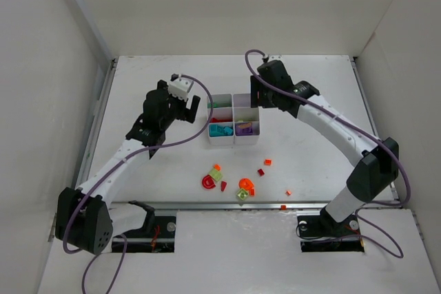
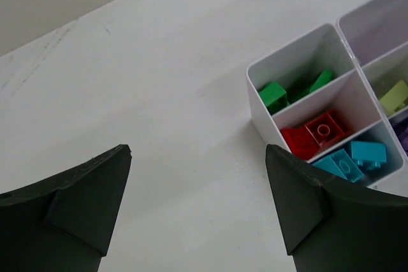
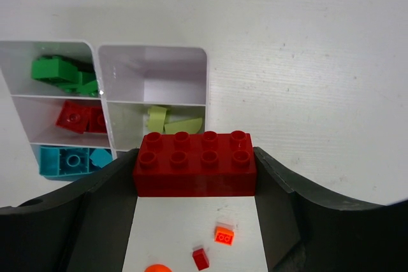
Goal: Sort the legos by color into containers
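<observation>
White walls box in a white table (image 1: 310, 135), and the containers (image 1: 234, 140) sit near its middle, between the two arms. The left gripper (image 1: 194, 109) hangs just left of the containers with its fingers spread wide; in the left wrist view the left gripper (image 2: 197, 152) has only bare table between its dark fingers (image 2: 95, 195), and the containers (image 2: 258, 109) lie off to its right. The right gripper (image 1: 256, 100) is at the far right side of the containers. In the right wrist view the right gripper (image 3: 194, 171) pinches a dark red brick (image 3: 194, 164) by its short ends, studs up and level, clear of the table. In that view the containers (image 3: 103, 93) show green pieces in the far left compartment, red in the middle left, teal in the near left and lime in the middle right; the overhead view shows purple in the near right. Loose legos (image 1: 241, 185) lie scattered on the table in front of the containers, apart from them: a red arch, lime pieces, an orange ring, small orange bits and one small dark red piece, some of them close to the table's near edge.
</observation>
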Controlling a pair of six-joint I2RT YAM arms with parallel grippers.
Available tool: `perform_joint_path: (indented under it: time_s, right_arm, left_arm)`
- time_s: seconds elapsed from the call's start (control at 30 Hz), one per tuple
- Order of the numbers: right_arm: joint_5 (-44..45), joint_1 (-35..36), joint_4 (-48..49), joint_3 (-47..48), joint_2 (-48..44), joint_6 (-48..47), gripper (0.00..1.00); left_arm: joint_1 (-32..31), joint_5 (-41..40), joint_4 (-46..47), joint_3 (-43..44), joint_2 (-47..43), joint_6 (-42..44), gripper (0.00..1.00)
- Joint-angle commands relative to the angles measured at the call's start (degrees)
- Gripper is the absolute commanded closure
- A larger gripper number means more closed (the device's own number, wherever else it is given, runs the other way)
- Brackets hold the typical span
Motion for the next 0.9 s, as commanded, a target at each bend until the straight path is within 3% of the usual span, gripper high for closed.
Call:
perform_joint_path:
  time_s: [0.0,0.67,0.87]
  right_arm:
    - [1.73,-0.33,1.54,5.12,-3.05,-2.09,1.0]
    - [1.21,0.19,2.07,5.13,-4.11,-3.32,1.0]
    - [1.21,3.79,3.3,4.51,-2.01,-2.8,1.0]
  left_arm:
    - [0.16,-1.77,3.36,4.6,1.09,1.27,0.16]
    - [0.16,-1.77,3.89,2.58,0.03,1.27,0.14]
    - [0.16,-3.27,3.89,0.83,-1.38,1.27,0.14]
